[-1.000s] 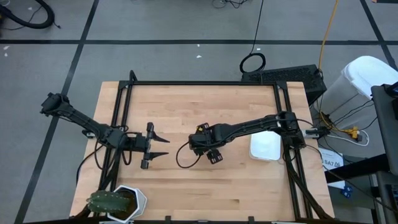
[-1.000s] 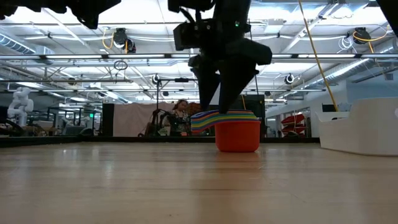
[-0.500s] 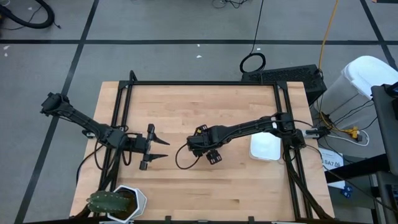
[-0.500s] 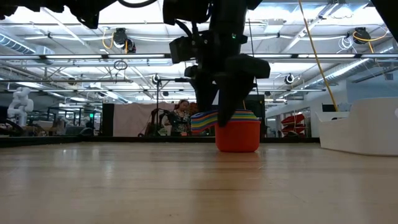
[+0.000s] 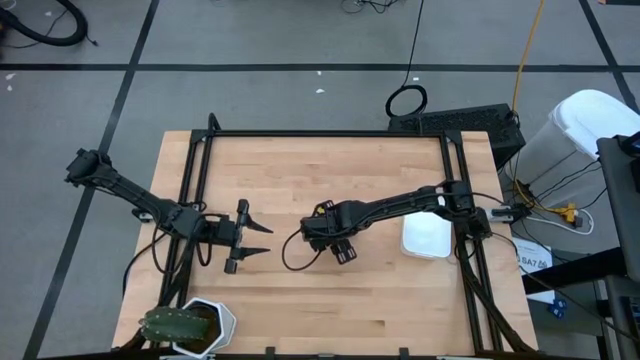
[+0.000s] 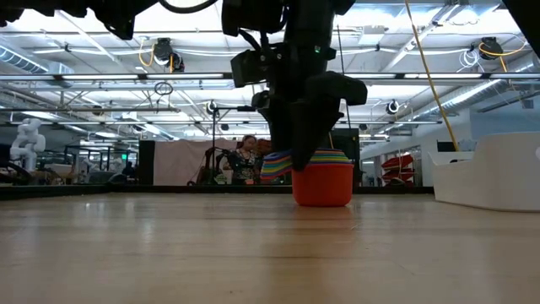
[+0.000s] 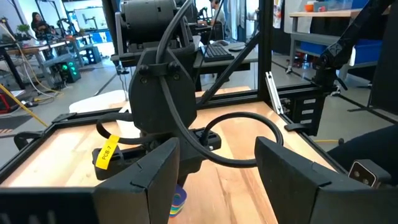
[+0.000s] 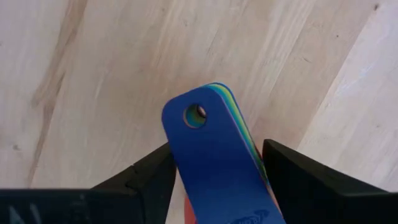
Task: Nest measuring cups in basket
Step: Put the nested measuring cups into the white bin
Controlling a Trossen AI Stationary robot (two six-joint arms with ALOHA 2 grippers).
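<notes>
The measuring cups (image 6: 322, 184) stand nested in one stack near the table's middle, the red one outermost with its base on the wood. Their coloured handles (image 6: 277, 163) fan out to one side, a blue one (image 8: 208, 146) on top. My right gripper (image 8: 214, 155) points steeply down over them, open, one finger on each side of the stacked handles. In the high view this gripper (image 5: 338, 245) hides the cups. The white basket (image 5: 428, 237) sits to the right of them. My left gripper (image 5: 262, 238) waits open and level at the table's left.
A white hexagonal pot with a green plant (image 5: 195, 325) stands at the near left corner. A black frame (image 5: 330, 133) borders the table's far and side edges. Bare wood lies between the cups and the basket (image 6: 494, 173).
My right gripper has sunk a little toward the cups' handles, still open, and then held still. The cups have stayed where they were.
</notes>
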